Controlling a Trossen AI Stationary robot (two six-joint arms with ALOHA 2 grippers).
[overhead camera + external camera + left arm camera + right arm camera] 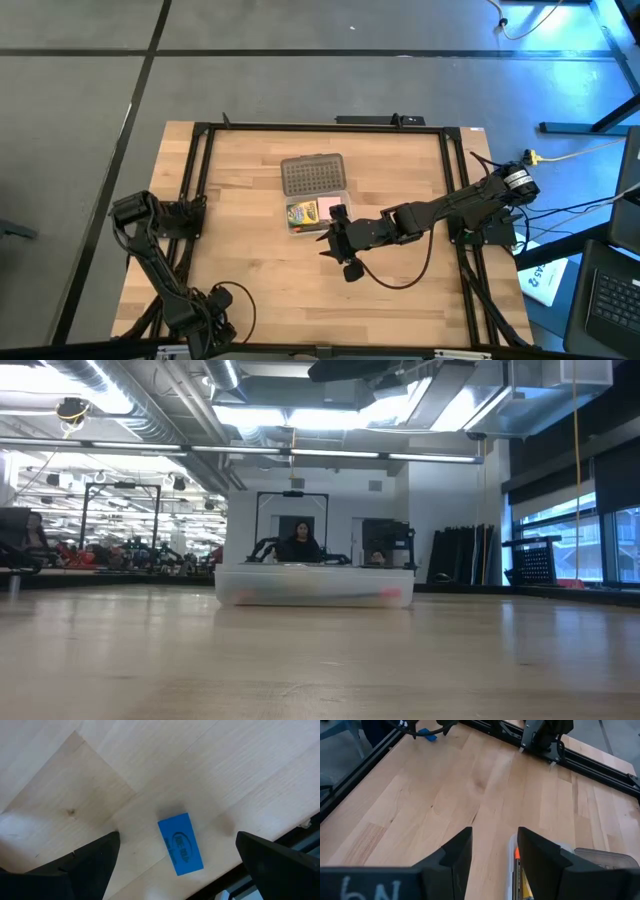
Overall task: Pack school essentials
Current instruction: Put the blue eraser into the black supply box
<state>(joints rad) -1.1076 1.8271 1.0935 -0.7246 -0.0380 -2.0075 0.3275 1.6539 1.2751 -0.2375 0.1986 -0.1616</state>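
Observation:
The blue eraser [181, 844] lies flat on the bare wood near the table's near-left corner. My left gripper [177, 839] hovers over it, open, one finger on each side and neither touching. The eraser [426, 735] also shows far off in the right wrist view. At mid-table a clear case [315, 195] rests with its grey studded lid [313, 174] folded back. In its tray lie the green-yellow crayon box [302, 212] and the pink notepad [333, 207]. My right gripper [335, 240] [494, 832] is open beside the tray's near right corner, with bare table and the tray's edge showing between its fingers.
A black rail frame [200, 180] runs along the table's left, far and right sides. In the low view the clear case [313, 588] stands on the wood, and a seated person [298, 545] is far behind it. Bare wood [280, 290] stretches between the two grippers.

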